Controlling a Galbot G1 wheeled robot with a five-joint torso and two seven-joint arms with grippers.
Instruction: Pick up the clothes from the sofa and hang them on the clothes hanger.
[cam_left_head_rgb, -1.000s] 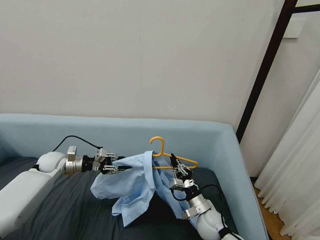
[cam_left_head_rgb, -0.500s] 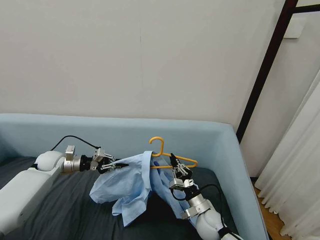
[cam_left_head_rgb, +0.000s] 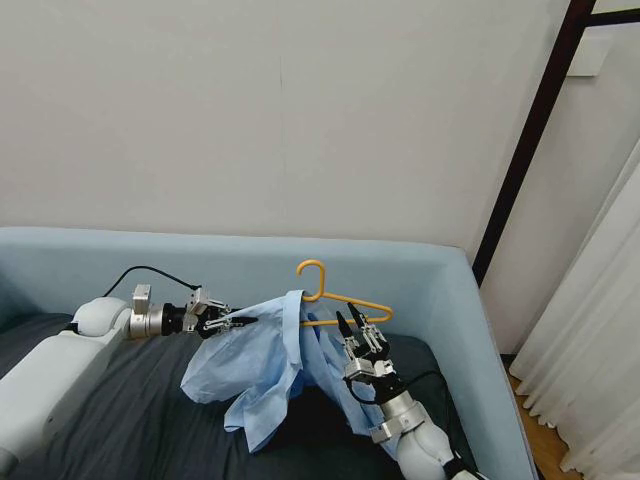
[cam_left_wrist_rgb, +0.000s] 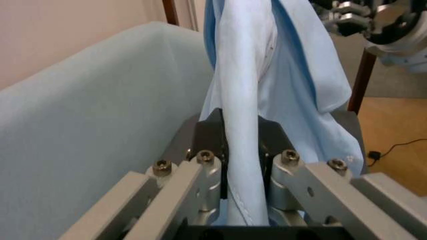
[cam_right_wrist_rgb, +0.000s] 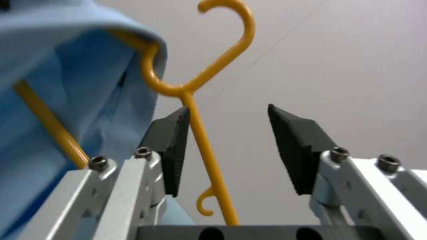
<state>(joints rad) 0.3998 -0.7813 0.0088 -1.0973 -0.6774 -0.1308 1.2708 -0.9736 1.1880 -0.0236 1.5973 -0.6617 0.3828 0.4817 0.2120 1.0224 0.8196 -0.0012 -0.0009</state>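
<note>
Currently the light-blue shirt is being held up over the sofa, above its dark seat. It is being draped over one shoulder of the yellow hanger. The fabric's edge is being gripped by the L claw, which is closed on it out to the robot's L. In the L wrist view, cloth is being pinched btw both pads. The R claw is being held just under the hanger w/ fingers apart. In the R wrist view, the hanger's bar is being shown btw the parted pads, close to one, unclamped.
</note>
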